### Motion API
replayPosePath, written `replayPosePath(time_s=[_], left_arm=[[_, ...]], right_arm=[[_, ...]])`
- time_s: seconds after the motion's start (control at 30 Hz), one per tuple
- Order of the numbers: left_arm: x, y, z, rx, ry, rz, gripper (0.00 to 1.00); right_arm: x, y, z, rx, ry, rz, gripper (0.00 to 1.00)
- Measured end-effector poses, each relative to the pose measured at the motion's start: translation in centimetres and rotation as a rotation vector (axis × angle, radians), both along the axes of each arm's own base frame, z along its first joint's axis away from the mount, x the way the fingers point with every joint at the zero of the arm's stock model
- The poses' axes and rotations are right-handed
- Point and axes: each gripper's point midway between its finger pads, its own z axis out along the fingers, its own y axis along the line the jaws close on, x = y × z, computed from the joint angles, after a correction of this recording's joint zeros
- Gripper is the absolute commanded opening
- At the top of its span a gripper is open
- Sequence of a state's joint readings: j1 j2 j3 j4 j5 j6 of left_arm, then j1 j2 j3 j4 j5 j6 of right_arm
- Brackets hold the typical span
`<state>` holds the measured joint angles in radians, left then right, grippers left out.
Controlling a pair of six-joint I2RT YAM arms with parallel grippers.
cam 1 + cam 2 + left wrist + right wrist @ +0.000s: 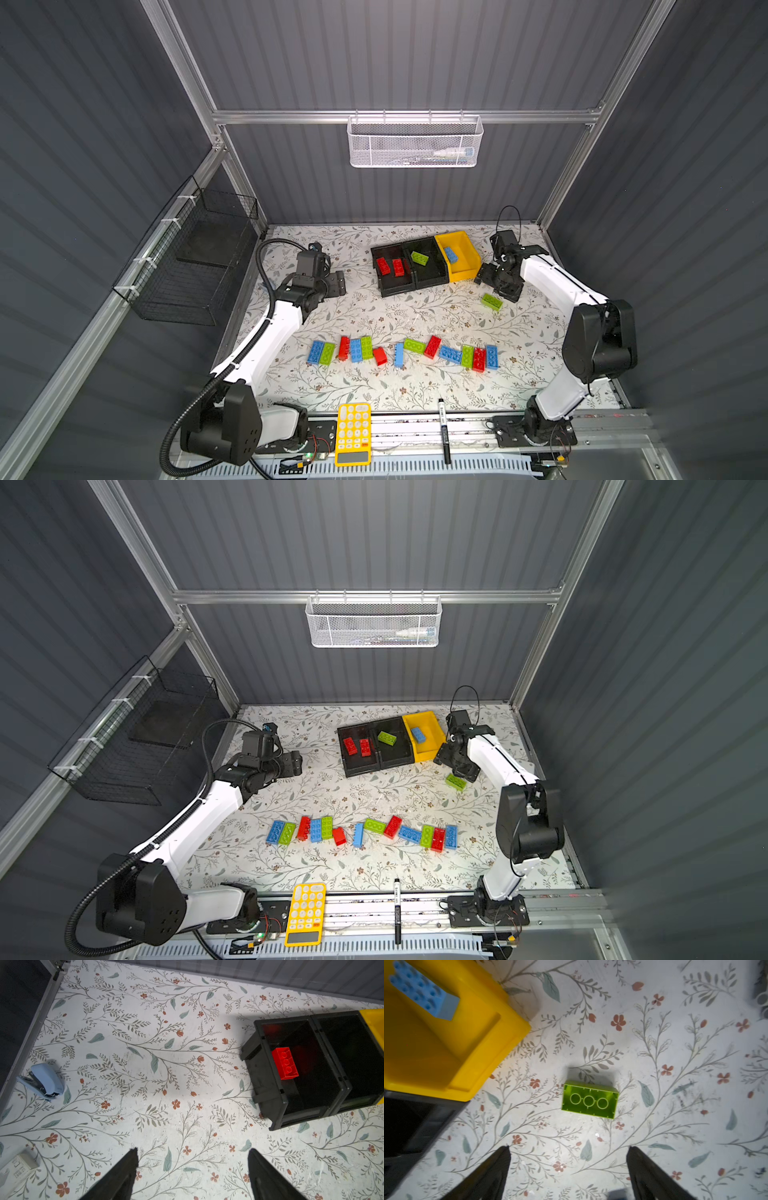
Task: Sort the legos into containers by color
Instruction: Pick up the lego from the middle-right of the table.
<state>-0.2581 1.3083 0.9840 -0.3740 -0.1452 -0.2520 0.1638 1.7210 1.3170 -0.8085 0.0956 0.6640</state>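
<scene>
Stretching below everything, the floral table (675, 1126) carries a yellow bin (477, 1053) beside the right gripper (569, 1148), jaws wide and empty. A black bin (270, 1093) sits ahead of the left gripper (192, 1149), equally wide, empty. An upturned green brick (589, 1100) rests just ahead of the right gripper.

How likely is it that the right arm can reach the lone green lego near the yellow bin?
Likely yes: the right claw is open just beside the green lego, with only bare mat between them.
</scene>
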Motion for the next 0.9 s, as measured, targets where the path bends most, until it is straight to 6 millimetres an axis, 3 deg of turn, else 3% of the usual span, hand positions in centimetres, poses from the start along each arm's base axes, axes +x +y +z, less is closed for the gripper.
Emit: replayPosePath(time_s=[0.17, 0.5, 0.73, 0.9], left_arm=[[0.2, 0.0, -1.5, 0.004, 0.041, 0.001, 0.84], [-0.6, 1.7, -3.2, -0.05, 0.098, 0.045, 0.84], [-1.7, 1.8, -4.0, -0.072, 0.159, 0.053, 0.85], [-1.7, 1.6, -4.0, -0.095, 0.163, 0.064, 0.84]], right_arm=[[-1.2, -0.6, -2.5, -0.027, 0.079, 0.009, 0.96], [-0.1, -1.7, -5.2, -0.014, 0.102, -0.028, 0.97], [0.7, -1.9, -6.8, 0.044, 0.104, -0.074, 0.92], [0.3, -1.4, -7.6, 0.077, 0.109, -0.091, 0.81]])
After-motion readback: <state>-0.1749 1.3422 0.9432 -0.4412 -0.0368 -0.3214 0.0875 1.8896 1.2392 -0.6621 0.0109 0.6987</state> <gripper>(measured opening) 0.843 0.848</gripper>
